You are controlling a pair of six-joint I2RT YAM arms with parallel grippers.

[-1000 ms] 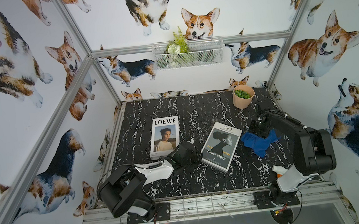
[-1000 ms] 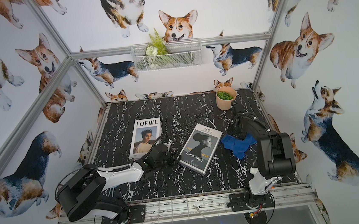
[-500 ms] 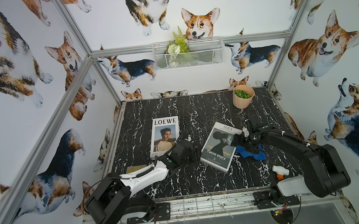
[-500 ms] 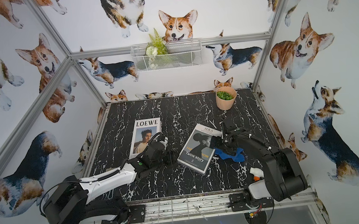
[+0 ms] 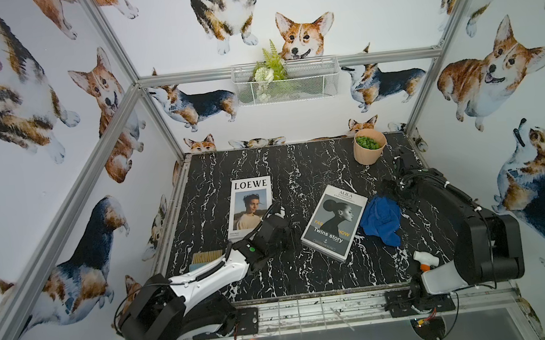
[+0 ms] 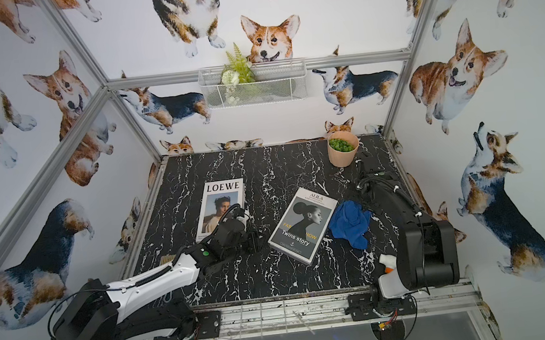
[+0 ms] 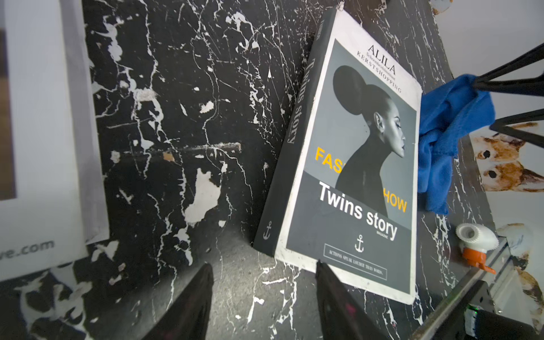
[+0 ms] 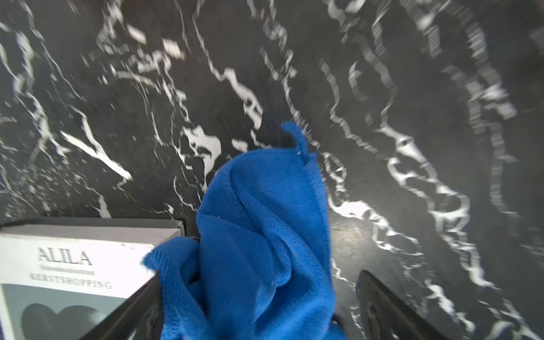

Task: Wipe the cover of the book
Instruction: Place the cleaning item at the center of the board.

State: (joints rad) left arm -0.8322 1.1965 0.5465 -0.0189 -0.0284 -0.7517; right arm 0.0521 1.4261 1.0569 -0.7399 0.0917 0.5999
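The book (image 5: pixel 334 222), grey "Twins story" cover up, lies flat and askew near the middle of the black marble table (image 5: pixel 264 165). In a top view the blue cloth (image 5: pixel 379 218) is bunched on the table against the book's right edge. The right gripper (image 5: pixel 389 190) hangs over the side of the cloth away from the book. The left gripper (image 5: pixel 287 236) sits just off the book's left edge, and a LOEWE magazine (image 5: pixel 250 206) lies further left of the book.

In a top view the book (image 6: pixel 303 225) again has the cloth (image 6: pixel 350 223) at its right side and the left gripper (image 6: pixel 255 238) by its spine.

In the left wrist view the left gripper (image 7: pixel 263 266) has its fingers apart with only bare table between them. One tip is at the bottom edge of the book (image 7: pixel 353 176); I cannot tell whether it touches. Beyond the book, the right gripper (image 7: pixel 485 106) is spread over the cloth (image 7: pixel 447 126).

In the right wrist view the right gripper (image 8: pixel 259 273) stands wide. The cloth (image 8: pixel 265 235) is heaped loosely between its fingers (image 8: pixel 388 312), not pinched. A fold reaches the corner of the book (image 8: pixel 73 265) by the "ALILA" heading.
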